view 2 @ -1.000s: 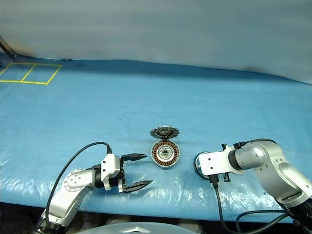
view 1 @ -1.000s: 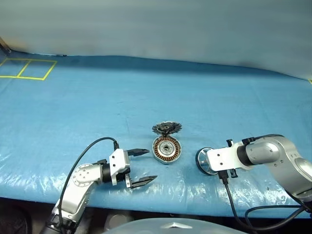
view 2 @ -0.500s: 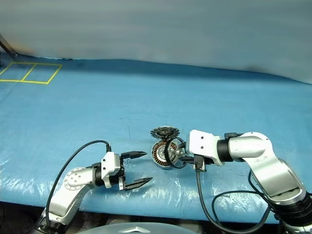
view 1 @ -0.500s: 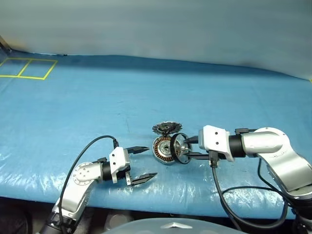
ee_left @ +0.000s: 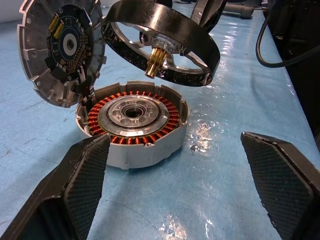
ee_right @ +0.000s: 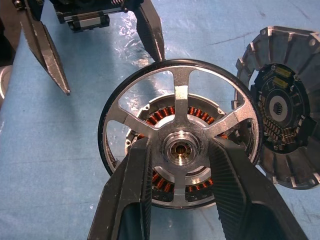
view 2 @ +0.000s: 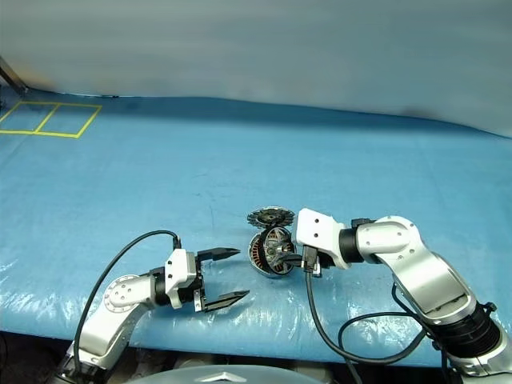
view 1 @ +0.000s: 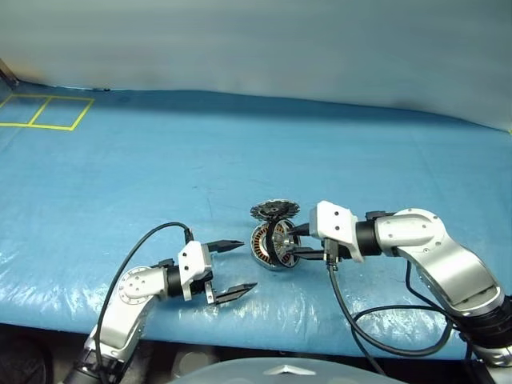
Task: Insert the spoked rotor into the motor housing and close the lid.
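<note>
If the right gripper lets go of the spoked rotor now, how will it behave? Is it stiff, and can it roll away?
The spoked rotor looks like rigid metal, so it probably will not bend. It hangs tilted above the motor housing, so it may land crooked. Its round rim could roll if it falls on edge.

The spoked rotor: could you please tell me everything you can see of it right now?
The spoked rotor is a flat wheel with a black outer ring, shiny silver spokes and a hub with a small brass-coloured pinion underneath. The right gripper holds it by the hub region, one finger on each side. It hangs tilted just above the open motor housing, not yet seated and not touching it, with the raised lid beside it.
</note>
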Tool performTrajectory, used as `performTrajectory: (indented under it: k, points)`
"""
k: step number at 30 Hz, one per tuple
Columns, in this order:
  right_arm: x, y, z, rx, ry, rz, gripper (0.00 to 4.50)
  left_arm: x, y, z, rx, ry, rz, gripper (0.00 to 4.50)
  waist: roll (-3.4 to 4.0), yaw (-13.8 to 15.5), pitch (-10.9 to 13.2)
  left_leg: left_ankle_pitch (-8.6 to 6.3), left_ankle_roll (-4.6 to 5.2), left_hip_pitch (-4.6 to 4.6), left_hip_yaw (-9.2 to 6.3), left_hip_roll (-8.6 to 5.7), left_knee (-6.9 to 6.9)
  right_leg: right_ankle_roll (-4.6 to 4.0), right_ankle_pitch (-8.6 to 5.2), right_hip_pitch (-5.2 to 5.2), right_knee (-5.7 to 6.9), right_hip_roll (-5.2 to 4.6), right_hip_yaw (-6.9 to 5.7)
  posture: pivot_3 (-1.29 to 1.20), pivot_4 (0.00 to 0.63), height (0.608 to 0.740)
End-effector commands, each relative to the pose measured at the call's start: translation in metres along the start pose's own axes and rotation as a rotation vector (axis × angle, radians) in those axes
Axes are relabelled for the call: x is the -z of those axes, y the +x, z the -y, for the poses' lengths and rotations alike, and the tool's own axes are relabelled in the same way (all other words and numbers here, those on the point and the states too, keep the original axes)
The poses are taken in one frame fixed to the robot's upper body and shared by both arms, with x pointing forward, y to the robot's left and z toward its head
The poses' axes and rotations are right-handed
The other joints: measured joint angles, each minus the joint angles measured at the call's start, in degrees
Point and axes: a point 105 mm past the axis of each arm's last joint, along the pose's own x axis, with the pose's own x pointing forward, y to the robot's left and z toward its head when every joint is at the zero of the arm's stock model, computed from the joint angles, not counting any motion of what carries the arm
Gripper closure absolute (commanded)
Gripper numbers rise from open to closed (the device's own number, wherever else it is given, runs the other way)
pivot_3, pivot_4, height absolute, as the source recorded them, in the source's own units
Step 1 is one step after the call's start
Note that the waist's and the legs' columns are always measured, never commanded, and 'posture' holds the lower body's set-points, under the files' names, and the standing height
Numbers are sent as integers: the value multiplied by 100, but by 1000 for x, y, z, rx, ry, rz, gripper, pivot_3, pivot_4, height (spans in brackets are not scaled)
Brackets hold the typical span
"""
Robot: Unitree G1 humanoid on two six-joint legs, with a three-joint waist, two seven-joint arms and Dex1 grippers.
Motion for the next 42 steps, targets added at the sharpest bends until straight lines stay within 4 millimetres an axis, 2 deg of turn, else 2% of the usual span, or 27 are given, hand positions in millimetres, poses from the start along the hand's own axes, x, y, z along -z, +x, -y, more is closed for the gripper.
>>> performTrajectory:
  k: [1, 13, 16, 21, 35, 36, 38, 42]
  points:
    - [-4, 2, 3, 6, -28, 16, 3205, -11, -1, 0, 0, 37, 32, 0, 0, 0, 0, 0, 0, 0, 0, 0, 0, 0, 0, -1, 0, 0, 0, 0, 150, 740]
    - [7, 9, 13, 61, 0, 13, 3205, -11, -3, 1, 4, 44, 26, 0, 1, -5, 0, 0, 0, 0, 0, 2, -1, 0, 0, -1, 0, 1, 0, 0, 150, 740]
    - [8, 9, 10, 45, -3, 5, 3205, -12, -3, 0, 6, 43, 25, 0, 1, -2, 0, 0, 0, 0, 1, 2, 0, 0, 0, -1, 0, 1, 0, 0, 150, 740]
    - [5, 8, 6, 24, 6, 8, 1580, -12, -3, -1, 6, 39, 24, 0, 1, -2, 0, 0, 0, 0, 1, 2, -2, 0, 0, -2, 0, 1, 0, 0, 150, 740]
    - [-19, 5, 9, 33, -5, 117, 1580, -12, -4, -3, 0, 28, 25, 0, 1, -3, 1, 0, 0, 0, 1, 2, -2, -1, 0, -3, 0, 1, 0, 0, 150, 740]
    - [-21, 7, 11, 42, 5, 135, 1753, -11, -4, -3, -1, 27, 26, 0, 1, -3, 1, 0, 0, 0, 1, 2, -3, 0, 0, -3, 0, 1, 0, 0, 150, 740]
    - [-11, 13, 8, 42, 15, 110, 2152, -12, -4, -4, -11, 37, 22, 0, 1, -2, 1, 0, 0, 0, 1, 2, -3, 0, 0, -3, 0, 1, 0, 0, 150, 740]
    - [-2, 22, 3, 38, 72, 111, 3472, -11, -4, -6, -19, 34, 23, 0, 1, 2, 1, 0, 0, -2, -3, -1, -3, -1, 0, -1, -1, 0, 0, 0, 150, 740]
